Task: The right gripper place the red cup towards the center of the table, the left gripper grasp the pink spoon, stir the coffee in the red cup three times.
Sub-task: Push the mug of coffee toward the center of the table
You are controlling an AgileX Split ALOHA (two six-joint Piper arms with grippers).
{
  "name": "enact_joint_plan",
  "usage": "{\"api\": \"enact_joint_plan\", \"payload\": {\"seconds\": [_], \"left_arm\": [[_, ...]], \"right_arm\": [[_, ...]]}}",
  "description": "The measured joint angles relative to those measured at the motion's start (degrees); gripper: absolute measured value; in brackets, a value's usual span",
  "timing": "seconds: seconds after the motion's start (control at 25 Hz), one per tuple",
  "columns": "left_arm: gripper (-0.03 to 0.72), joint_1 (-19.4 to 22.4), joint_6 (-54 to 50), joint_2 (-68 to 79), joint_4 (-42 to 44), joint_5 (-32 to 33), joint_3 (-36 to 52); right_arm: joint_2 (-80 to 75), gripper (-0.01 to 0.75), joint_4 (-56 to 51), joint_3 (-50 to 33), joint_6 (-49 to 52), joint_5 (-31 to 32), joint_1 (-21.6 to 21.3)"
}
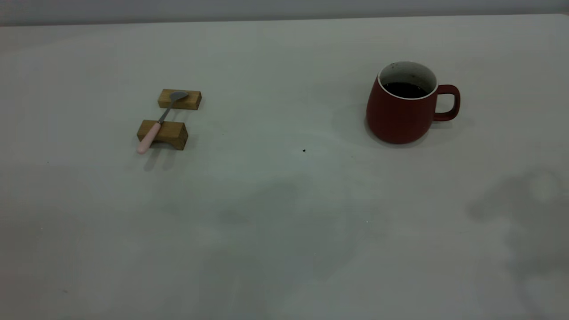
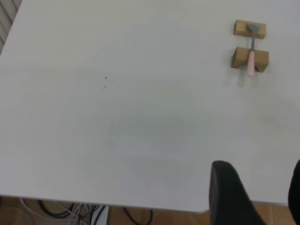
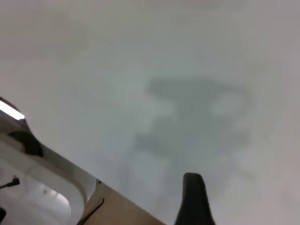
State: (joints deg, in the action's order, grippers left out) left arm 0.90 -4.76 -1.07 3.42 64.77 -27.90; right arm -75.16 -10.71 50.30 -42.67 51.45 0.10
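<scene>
Nothing begun: matte dark-red mug point(image 1: 402, 113) sits right of frame, slim pink-handled spoon point(image 1: 158, 124) left; grippers' grip state unreadable.

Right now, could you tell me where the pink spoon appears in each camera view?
Exterior view: pink spoon left of centre, lying across two wooden blocks, far left of the red cup.
Left wrist view: spoon far off on the same blocks.
Right wrist view: not in it.
Shared landmark: the wooden blocks.
</scene>
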Motion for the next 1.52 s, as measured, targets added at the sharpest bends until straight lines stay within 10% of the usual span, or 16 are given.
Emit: {"api": "enact_joint_plan", "payload": {"seconds": [0.6,1.52], "left_arm": [[0.388,0.0,0.0,0.0,0.0,0.0,0.0],[0.388,0.0,0.0,0.0,0.0,0.0,0.0]], "right_arm": [[-33.9,0.595,3.5,11.6,-11.8,-14.6,9.8],[-58.0,0.593,10.7,33.6,-17.1,-16.2,8.7]]}}
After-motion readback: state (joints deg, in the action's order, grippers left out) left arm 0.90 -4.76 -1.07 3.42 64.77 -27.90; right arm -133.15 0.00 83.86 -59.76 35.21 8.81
